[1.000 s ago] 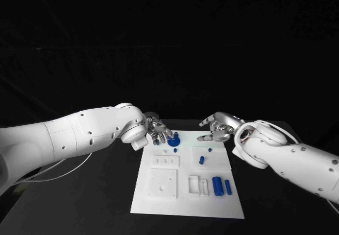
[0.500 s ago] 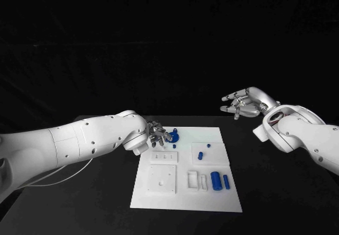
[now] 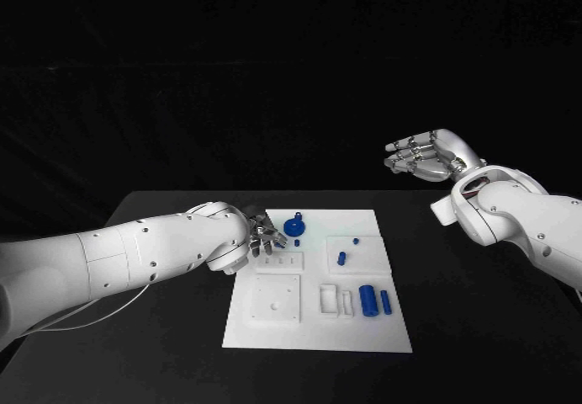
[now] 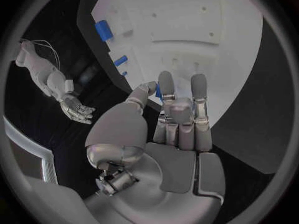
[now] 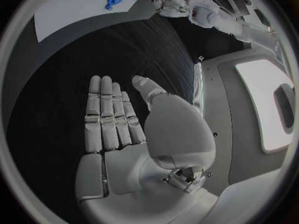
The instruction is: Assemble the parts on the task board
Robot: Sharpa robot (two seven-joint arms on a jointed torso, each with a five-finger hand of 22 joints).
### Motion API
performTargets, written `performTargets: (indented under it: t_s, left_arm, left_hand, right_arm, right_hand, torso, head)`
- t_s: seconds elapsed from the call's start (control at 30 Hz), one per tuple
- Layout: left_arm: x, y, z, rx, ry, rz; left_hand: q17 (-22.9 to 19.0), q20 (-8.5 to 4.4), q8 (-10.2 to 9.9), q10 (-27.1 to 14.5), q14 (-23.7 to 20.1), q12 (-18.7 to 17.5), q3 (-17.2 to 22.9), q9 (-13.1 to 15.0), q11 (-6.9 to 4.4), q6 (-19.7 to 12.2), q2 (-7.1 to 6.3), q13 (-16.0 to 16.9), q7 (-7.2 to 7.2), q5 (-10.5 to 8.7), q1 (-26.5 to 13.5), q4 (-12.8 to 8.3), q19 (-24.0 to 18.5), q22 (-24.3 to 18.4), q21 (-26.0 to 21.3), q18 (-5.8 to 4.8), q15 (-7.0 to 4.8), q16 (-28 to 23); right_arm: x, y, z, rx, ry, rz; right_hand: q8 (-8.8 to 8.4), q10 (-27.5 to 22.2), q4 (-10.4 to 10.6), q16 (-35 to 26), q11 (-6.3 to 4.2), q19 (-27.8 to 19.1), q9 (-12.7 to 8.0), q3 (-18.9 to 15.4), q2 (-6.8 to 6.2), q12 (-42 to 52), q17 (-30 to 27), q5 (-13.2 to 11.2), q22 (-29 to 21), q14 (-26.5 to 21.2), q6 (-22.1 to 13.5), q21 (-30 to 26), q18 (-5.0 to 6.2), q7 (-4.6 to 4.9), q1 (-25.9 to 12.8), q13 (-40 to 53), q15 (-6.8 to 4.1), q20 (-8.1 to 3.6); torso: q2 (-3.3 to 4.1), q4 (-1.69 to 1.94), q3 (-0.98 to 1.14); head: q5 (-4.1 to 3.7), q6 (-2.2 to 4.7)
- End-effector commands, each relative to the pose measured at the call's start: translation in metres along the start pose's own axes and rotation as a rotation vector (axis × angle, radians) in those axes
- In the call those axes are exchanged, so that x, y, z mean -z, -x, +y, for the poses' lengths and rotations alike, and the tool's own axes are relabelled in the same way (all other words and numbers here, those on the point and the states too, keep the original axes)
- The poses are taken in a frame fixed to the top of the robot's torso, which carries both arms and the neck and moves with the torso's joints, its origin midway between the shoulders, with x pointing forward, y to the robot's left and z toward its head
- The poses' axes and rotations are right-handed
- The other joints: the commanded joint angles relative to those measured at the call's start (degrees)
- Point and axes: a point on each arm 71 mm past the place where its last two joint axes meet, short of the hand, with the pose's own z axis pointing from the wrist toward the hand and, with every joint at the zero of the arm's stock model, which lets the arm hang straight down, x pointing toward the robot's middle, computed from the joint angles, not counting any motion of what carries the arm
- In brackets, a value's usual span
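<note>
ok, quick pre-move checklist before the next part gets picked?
1. Left robot hand free of parts: not ok, fingers nearly closed, small blue part likely held in left wrist view.
2. Right robot hand clear of white task board: ok, raised off to its side, open.
3. Round blue knob part seated on board: cannot tell.
4. Two blue cylinder parts lying reachable near board's front: ok.
5. Small blue peg unobstructed: ok.

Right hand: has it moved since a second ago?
Yes. The right hand was over the task board's far right corner; it now hangs raised, open, off the board to the right.
</note>
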Motion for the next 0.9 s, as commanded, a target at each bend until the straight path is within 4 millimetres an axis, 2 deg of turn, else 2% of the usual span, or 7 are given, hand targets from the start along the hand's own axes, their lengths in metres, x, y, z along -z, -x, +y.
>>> performTargets:
  t_s: [0.03,0.1,0.17,0.3,0.53,0.67,0.9]
  left_arm:
    - [0.001,-0.003,0.000,-0.072,0.008,0.005]
    - [0.001,-0.005,0.000,-0.082,0.012,0.014]
    - [0.000,-0.007,0.001,-0.088,0.016,0.021]
    - [0.000,-0.011,0.002,-0.093,0.022,0.031]
    - [-0.002,-0.015,0.005,-0.093,0.032,0.042]
    - [-0.003,-0.019,0.005,-0.092,0.037,0.047]
    - [-0.006,-0.021,0.005,-0.089,0.039,0.044]
  left_hand:
    - [0.93,0.00,0.22,2.59,0.96,0.57,1.06,2.00,-0.85,11.59,0.28,-0.10,-7.14,0.76,0.17,-1.53,0.61,1.13,-0.76,-0.40,-0.35,0.00]
    - [1.59,0.01,0.22,2.59,1.24,1.03,1.12,2.14,-0.92,11.86,0.30,0.00,-7.22,1.27,0.01,-1.57,0.84,1.72,-1.05,-0.37,-0.35,0.19]
    - [2.12,0.04,0.23,2.61,1.42,1.30,1.23,2.28,-0.94,12.08,0.29,0.01,-7.27,1.90,-0.17,-1.62,1.00,2.30,-1.35,-0.34,-0.34,0.28]
    - [2.79,0.11,0.22,2.61,1.64,1.65,1.36,2.51,-1.00,12.31,0.30,-0.05,-7.34,2.09,-0.49,-1.64,1.34,3.52,-2.05,-0.27,-0.34,0.26]
    - [3.67,0.20,0.19,2.61,1.90,1.86,1.39,2.64,-0.97,12.37,0.45,-0.28,-7.39,1.85,-0.65,-1.51,2.43,7.94,-5.38,-0.27,-0.31,-0.28]
    - [3.32,0.25,0.19,2.59,1.84,1.59,1.30,2.71,-0.91,12.35,0.53,-0.42,-7.37,1.46,-0.50,-1.13,2.89,9.69,-7.02,-0.32,-0.22,-0.82]
    - [2.90,0.33,0.15,2.62,1.89,1.34,0.98,2.15,-0.90,12.35,0.83,-0.57,-7.36,-0.22,-0.03,-0.53,3.71,12.08,-9.22,-0.38,-0.22,-1.37]
  right_arm:
    - [-0.002,0.001,0.003,-0.039,0.048,-0.014]
    - [-0.003,0.001,0.003,-0.045,0.051,-0.013]
    - [-0.004,0.000,0.003,-0.049,0.053,-0.011]
    - [-0.005,0.000,0.003,-0.053,0.055,-0.007]
    - [-0.006,-0.001,0.002,-0.057,0.055,0.000]
    - [-0.007,-0.003,0.002,-0.060,0.054,0.005]
    - [-0.008,-0.006,0.003,-0.063,0.056,0.013]
  right_hand:
    - [0.03,-0.67,-0.45,-3.73,0.14,-2.61,-0.01,2.66,-0.72,-2.97,-4.61,-0.10,-5.16,-1.95,-1.01,-1.04,-0.28,-0.54,-1.10,-0.32,1.26,1.67]
    - [0.01,-1.48,-0.74,-5.44,0.33,-4.97,-0.03,3.43,-0.90,-4.01,-7.22,0.00,-8.07,-3.80,-1.74,-1.02,-0.49,-0.64,-1.31,-0.31,2.05,2.69]
    - [0.07,-2.11,-1.33,-6.37,0.65,-5.36,-0.03,4.08,-0.88,-4.17,-9.42,0.33,-12.39,-3.97,-2.63,-0.81,0.12,-0.52,-1.43,-0.32,2.63,3.52]
    - [-0.01,-2.46,-1.78,-6.82,0.86,-4.94,-0.07,4.05,-0.88,-4.21,-9.56,0.44,-16.50,-4.27,-3.05,-0.68,0.34,-0.39,-1.78,-0.33,2.86,3.87]
    - [0.00,-2.67,-1.88,-6.89,1.02,-5.08,-0.07,3.95,-0.83,-4.21,-9.56,0.59,-16.75,-4.46,-3.22,-0.71,0.29,-0.29,-1.85,-0.33,3.01,3.94]
    - [-0.02,-2.84,-2.46,-6.95,1.22,-5.40,-0.08,6.39,-1.20,-4.21,-9.56,5.04,-16.74,-4.74,-3.42,-0.71,0.29,-0.11,-1.92,-0.33,3.17,3.95]
    - [-0.03,-2.96,-2.86,-7.00,1.46,-5.73,-0.09,7.49,-1.54,-4.22,-9.58,5.34,-16.76,-5.13,-3.58,-0.74,0.23,-0.01,-2.66,-0.33,3.51,4.06]
  torso:
    - [0.02,-0.01,-0.04]
    - [-0.06,0.04,-0.08]
    - [-0.06,0.11,-0.13]
    - [-0.04,0.16,-0.13]
    - [-0.03,0.12,-0.11]
    - [-0.02,0.07,-0.09]
    - [-0.01,0.04,-0.10]
  head:
    - [0.09,-0.52]
    - [0.07,-0.74]
    - [0.11,-0.74]
    - [0.31,-1.15]
    - [0.18,-1.55]
    - [0.14,-1.59]
    - [0.06,-1.78]
